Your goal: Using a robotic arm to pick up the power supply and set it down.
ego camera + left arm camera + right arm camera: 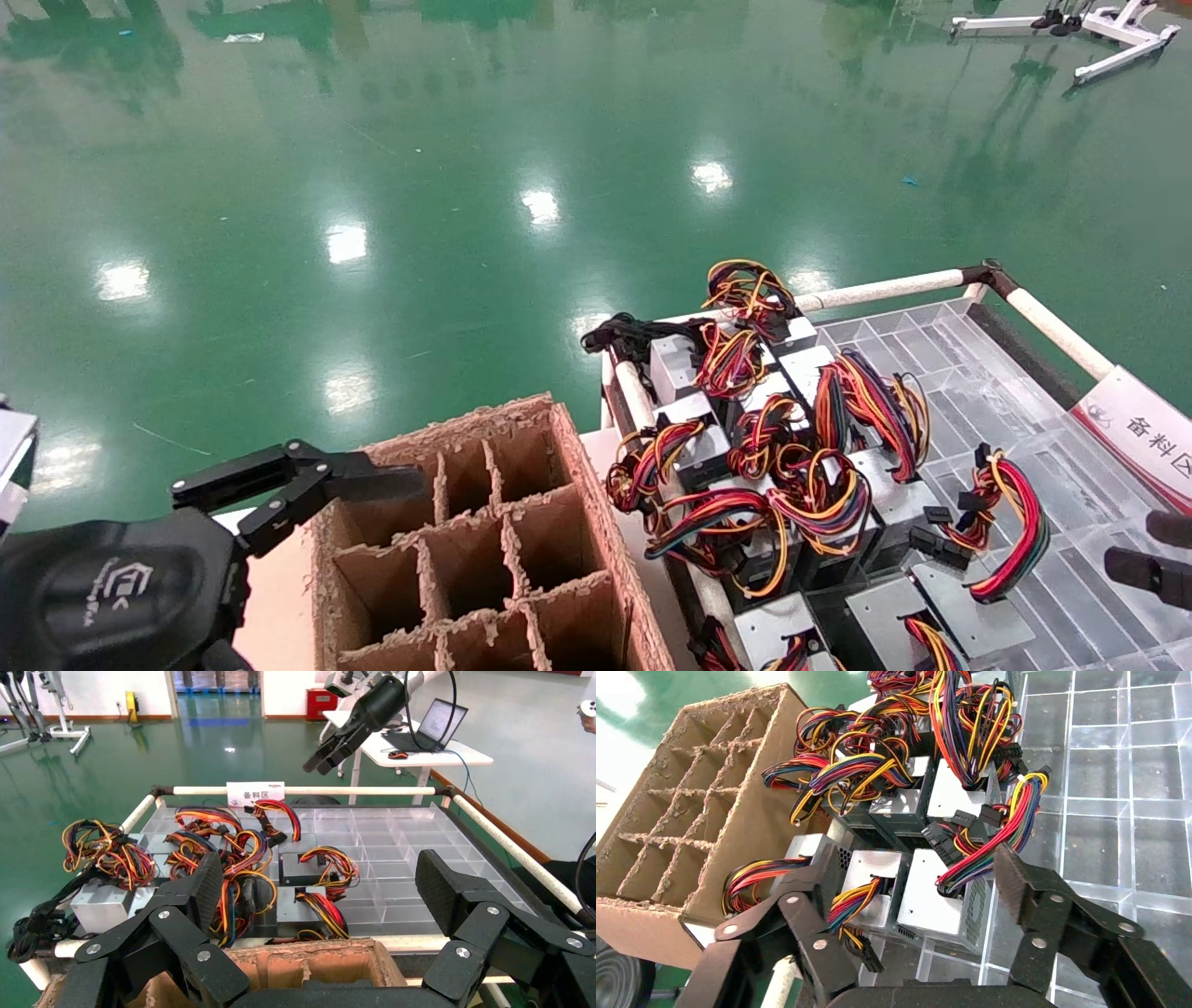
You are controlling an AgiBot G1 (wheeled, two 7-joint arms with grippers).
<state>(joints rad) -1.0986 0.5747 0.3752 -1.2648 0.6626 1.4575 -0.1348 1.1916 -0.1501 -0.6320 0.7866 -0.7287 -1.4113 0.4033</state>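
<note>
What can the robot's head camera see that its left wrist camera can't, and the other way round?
Only the head view shows the divided cells inside the cardboard box from above, and the left hand from the side, by the box's corner.

Only the left wrist view shows a white desk with a laptop beyond the tray, and the whole right hand hanging in the air above the tray's far rail.

Both show the power supplies with their colourful wires in the clear tray, the white sign on its rail, and the green floor. Both hands are open and empty.
</note>
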